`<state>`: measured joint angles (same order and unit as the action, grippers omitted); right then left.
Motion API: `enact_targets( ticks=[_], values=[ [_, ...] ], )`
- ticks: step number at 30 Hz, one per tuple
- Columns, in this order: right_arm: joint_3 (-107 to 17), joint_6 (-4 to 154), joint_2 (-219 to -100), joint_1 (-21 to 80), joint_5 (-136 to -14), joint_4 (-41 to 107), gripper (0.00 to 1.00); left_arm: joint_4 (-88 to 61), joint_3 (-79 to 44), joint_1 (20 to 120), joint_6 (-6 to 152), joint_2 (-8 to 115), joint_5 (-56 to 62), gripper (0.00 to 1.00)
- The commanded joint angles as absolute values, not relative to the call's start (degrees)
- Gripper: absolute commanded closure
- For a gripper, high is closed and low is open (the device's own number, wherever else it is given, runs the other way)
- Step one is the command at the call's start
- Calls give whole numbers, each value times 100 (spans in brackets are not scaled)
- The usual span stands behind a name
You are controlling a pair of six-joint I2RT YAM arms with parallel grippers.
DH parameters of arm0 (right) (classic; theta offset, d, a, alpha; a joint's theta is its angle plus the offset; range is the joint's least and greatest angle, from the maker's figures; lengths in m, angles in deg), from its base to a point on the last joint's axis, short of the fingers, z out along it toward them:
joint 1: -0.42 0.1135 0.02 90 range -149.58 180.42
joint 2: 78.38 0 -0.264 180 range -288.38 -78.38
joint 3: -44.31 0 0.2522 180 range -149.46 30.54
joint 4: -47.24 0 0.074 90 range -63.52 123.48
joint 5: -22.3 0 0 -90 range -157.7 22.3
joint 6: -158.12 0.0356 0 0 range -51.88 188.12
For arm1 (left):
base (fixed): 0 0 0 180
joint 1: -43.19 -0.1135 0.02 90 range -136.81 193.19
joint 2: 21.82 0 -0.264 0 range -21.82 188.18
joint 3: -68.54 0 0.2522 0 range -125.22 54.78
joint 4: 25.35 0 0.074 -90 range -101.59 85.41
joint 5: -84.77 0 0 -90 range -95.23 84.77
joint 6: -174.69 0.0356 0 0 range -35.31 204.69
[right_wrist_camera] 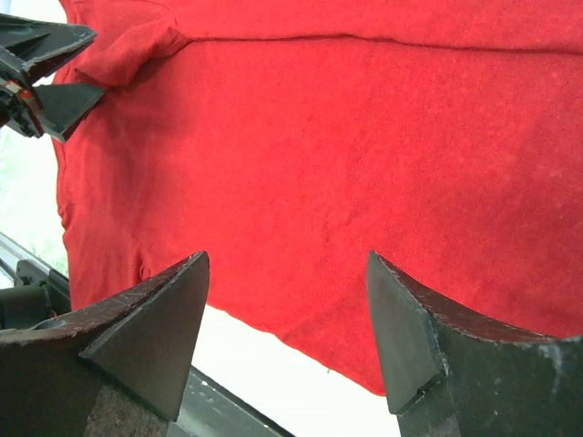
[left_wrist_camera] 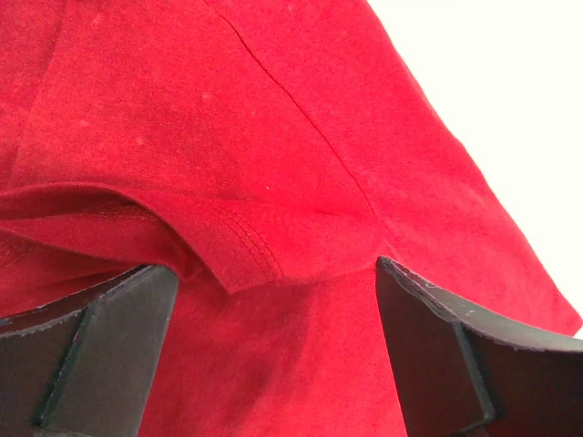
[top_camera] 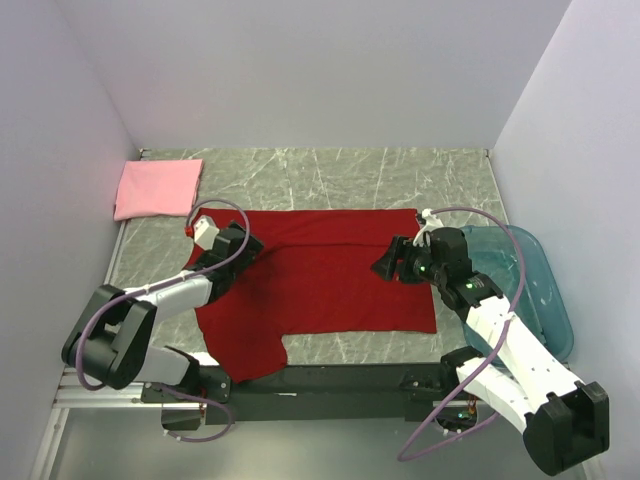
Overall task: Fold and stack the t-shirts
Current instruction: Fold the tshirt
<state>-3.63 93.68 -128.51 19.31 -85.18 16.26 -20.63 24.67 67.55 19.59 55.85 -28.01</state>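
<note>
The deep red t-shirt [top_camera: 330,290] lies spread flat in the middle of the table, one sleeve reaching toward the near edge at the lower left. The light pink t-shirt [top_camera: 158,188] sits folded at the back left corner. My left gripper [top_camera: 254,244] hovers over the red shirt's left part, jaws open. In the left wrist view a hemmed sleeve fold [left_wrist_camera: 228,250] lies just beyond the left gripper [left_wrist_camera: 273,314], with nothing pinched. My right gripper [top_camera: 384,266] is open above the shirt's right half. In the right wrist view the right gripper [right_wrist_camera: 287,305] frames the shirt's near hem [right_wrist_camera: 346,346].
A translucent teal bin [top_camera: 540,285] stands at the right edge, right behind the right arm. Grey walls close in the table on the left, back and right. A black rail [top_camera: 330,380] runs along the near edge. Bare marbled tabletop [top_camera: 350,180] shows behind the red shirt.
</note>
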Motion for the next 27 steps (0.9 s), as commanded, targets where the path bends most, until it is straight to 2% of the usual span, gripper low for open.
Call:
enact_targets(
  ticks=[1,5,9,13,27],
  values=[
    [-338,9255,-12822,1958,-8563,1827,24,-2337,2200,6789,2106,5772,-2782,6],
    [-329,9238,-12778,1949,-8520,1774,24,-2337,1981,6789,2141,5904,-2746,12],
    [-321,9238,-12760,1949,-8519,1757,24,-2205,1769,6789,2176,5816,-2764,22],
    [-320,9220,-12743,1949,-8511,1757,24,-2170,1585,6772,2273,5684,-2852,25],
    [-303,9176,-12655,1949,-8511,1625,25,-1985,531,5955,2817,6809,-2062,23]
  ],
)
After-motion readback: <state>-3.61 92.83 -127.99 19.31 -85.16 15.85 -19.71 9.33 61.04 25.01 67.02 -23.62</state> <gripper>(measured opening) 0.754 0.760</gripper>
